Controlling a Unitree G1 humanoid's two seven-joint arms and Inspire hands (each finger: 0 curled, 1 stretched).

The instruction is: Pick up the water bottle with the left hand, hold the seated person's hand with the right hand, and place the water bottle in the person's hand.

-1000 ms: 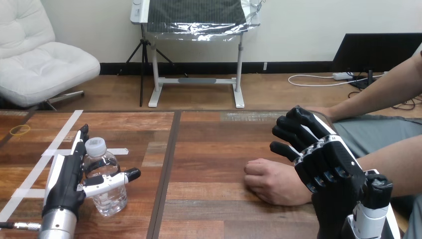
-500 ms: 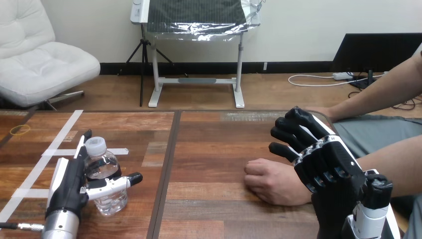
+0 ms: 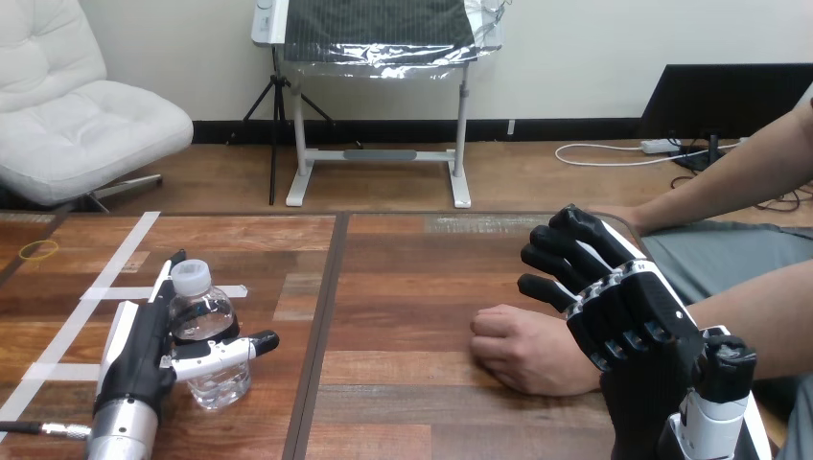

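A clear water bottle (image 3: 207,331) with a white cap stands upright on the left part of the wooden table (image 3: 412,278). My left hand (image 3: 142,347) is open beside it. The straight fingers lie along its left and far side, and the thumb (image 3: 226,351) crosses its near side. The person's hand (image 3: 522,350) rests as a fist on the table at centre right. My right hand (image 3: 628,311) is raised with its palm towards me and covers the person's wrist. Its fingers are loosely bent and point left above the fist, not wrapped round it.
White tape strips (image 3: 115,264) cross the table's left part, and a yellow rubber band (image 3: 38,250) lies at the far left edge. A dark seam (image 3: 326,316) runs down the table's middle. The person's other arm (image 3: 729,182) reaches in at the upper right.
My left hand and the bottle have shifted a little to the right and away from me. My right hand and the person's fist have stayed where they were.
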